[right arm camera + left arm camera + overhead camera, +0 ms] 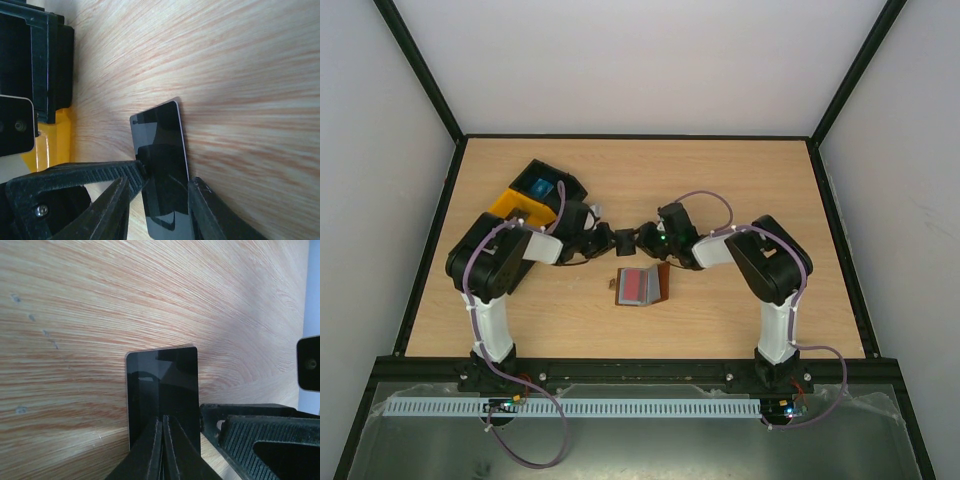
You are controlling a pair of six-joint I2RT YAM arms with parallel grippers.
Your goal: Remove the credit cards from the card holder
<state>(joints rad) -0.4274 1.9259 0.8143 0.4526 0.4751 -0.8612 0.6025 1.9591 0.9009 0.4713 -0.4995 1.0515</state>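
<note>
We read the bench (770,200) from the biggest things down. The yellow bin (508,203) and the black bin (555,183) sit at its far left, behind the left arm. The card holder (660,283) lies open near the middle, and the red card (638,285) is in its left pocket.

Just far of the card holder the two arms meet over the dark grey card (162,385), which is out of the holder. It looks flat on the wood, though we cannot tell whether it touches.

The left gripper (162,419) has its fingers pressed together over the card's near end. The right gripper (159,182) is partly open, with a finger on either side of the card.

We judge one card is freed and the red one is left. Next, both grippers should finish with the grey card. One should then pin the holder while the other pinches the red card's exposed edge and slides it straight out of the pocket.
</note>
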